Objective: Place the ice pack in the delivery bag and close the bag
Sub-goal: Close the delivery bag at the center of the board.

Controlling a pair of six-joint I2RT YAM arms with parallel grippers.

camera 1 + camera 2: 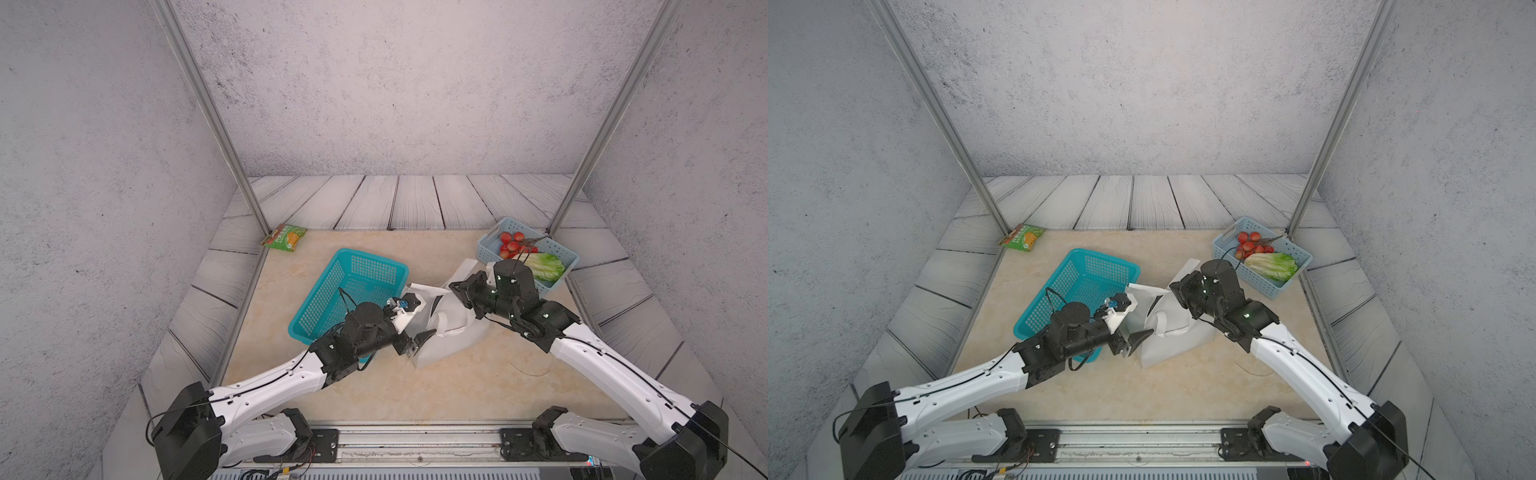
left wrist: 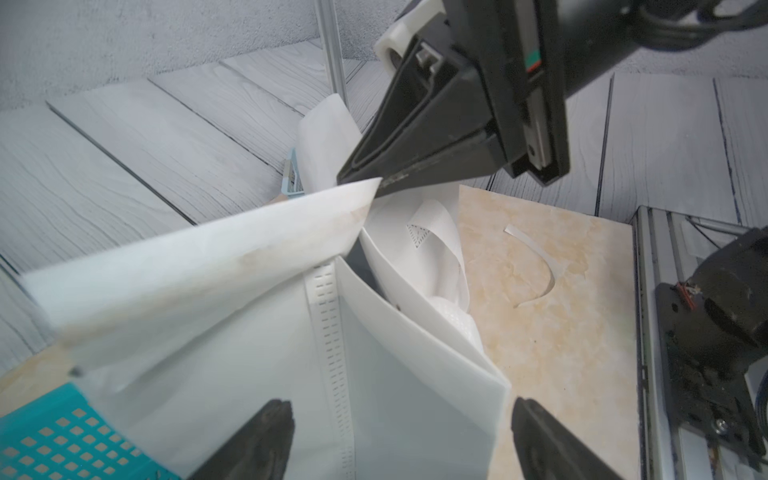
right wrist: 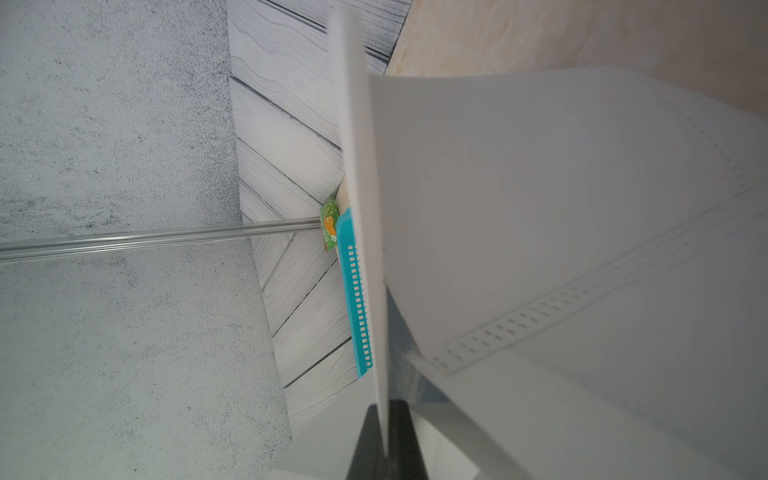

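1. The delivery bag (image 1: 453, 338) (image 1: 1167, 347) lies slumped and partly collapsed mid-table, just beside the teal basket (image 1: 353, 286), between the two arms.
2. The right gripper (image 1: 452, 286) (image 2: 359, 183) has its jaws pinched tight on a white flap of the bag; in the right wrist view the flap's edge runs straight between them (image 3: 386, 440).
3. The left gripper (image 1: 424, 316) (image 2: 403, 415) sits at the bag's near side, jaws wide apart, holding nothing; a fold of the bag stands between the two tips.
4. The ice pack cannot be told for certain; a white pebbled bulge (image 2: 455, 318) shows inside the bag's mouth.
5. A pale blue basket (image 1: 486, 245) with tomatoes (image 1: 513, 243) and lettuce (image 1: 546, 266) stands behind the right arm.
6. A green snack packet (image 1: 284, 237) lies at the far left corner of the table (image 1: 415, 386).
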